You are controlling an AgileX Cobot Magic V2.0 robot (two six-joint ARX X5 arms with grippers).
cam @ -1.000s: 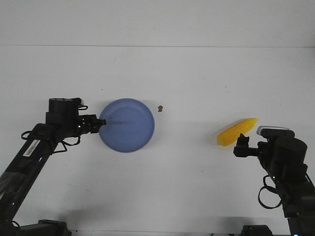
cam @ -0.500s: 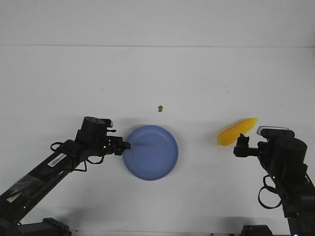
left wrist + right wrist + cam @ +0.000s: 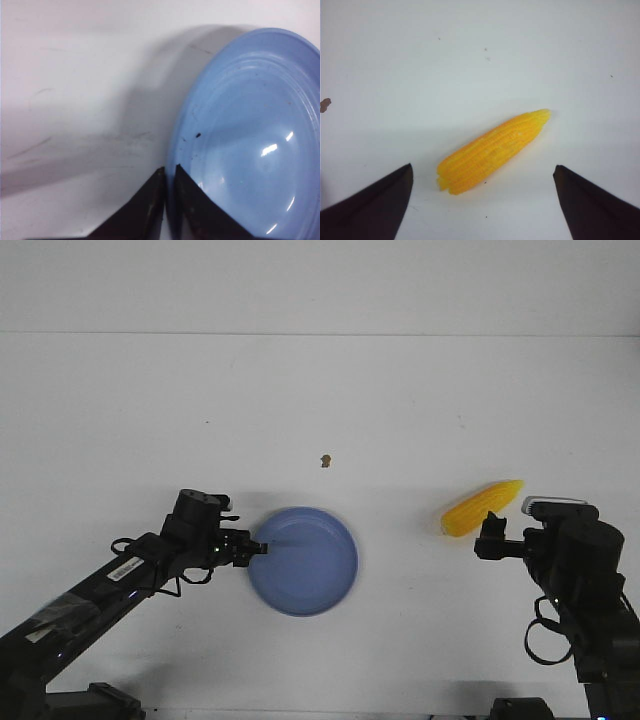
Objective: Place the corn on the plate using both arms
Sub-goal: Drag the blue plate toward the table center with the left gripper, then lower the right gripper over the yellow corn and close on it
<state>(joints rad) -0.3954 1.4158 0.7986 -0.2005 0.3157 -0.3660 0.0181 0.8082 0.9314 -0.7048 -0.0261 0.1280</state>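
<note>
The blue-lavender plate [image 3: 305,562] lies on the white table at centre front. My left gripper [image 3: 258,548] is shut on the plate's left rim; the left wrist view shows its two fingers pinching the rim [image 3: 172,150], gripper [image 3: 169,170]. The yellow corn [image 3: 483,508] lies on the table at the right, tip pointing far right. My right gripper [image 3: 490,525] is open just in front of it. In the right wrist view the corn [image 3: 492,151] lies between and beyond the wide-spread fingers [image 3: 380,200], gripper [image 3: 482,172].
A small brown speck [image 3: 325,460] lies on the table behind the plate; it also shows in the right wrist view [image 3: 325,104]. The table's far edge meets a white wall.
My left arm has carried the plate from the left and lowered it toward the centre front of the table, and over the last half second slightly nearer and left. The right arm and corn have not moved.
</note>
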